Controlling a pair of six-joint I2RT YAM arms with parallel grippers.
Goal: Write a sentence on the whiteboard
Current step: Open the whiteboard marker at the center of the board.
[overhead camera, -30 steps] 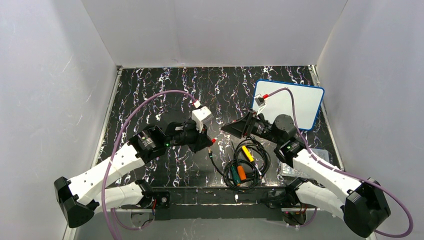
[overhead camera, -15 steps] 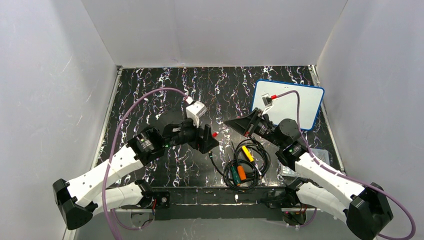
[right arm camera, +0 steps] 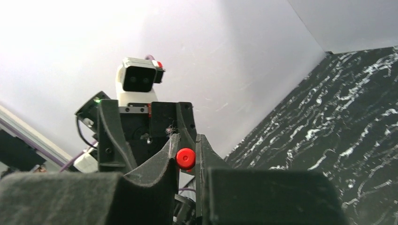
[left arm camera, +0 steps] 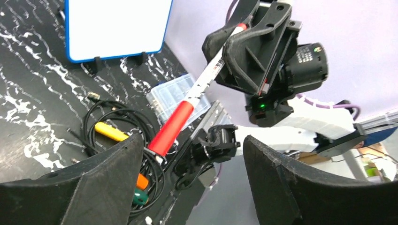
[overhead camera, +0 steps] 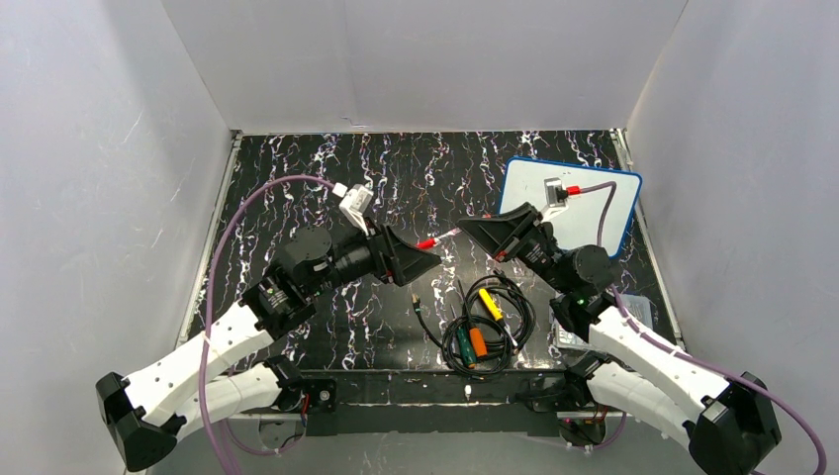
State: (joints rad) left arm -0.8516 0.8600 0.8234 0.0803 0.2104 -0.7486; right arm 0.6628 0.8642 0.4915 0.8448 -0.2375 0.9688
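A pen (left arm camera: 180, 117) is gripped by the right hand (overhead camera: 467, 229). The left hand (left arm camera: 192, 138) is opened wide beside its red cap.

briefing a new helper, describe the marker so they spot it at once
Start at the middle of the black white-veined table. A white marker with a red cap pokes from the right gripper, the only thing held aloft.

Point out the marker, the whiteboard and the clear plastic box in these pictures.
marker (left arm camera: 199, 89): left wrist view, on its white barrel above the red cap.
whiteboard (left arm camera: 117, 26): left wrist view, on its blank white face.
clear plastic box (left arm camera: 169, 93): left wrist view, on its clear top, left of the marker.
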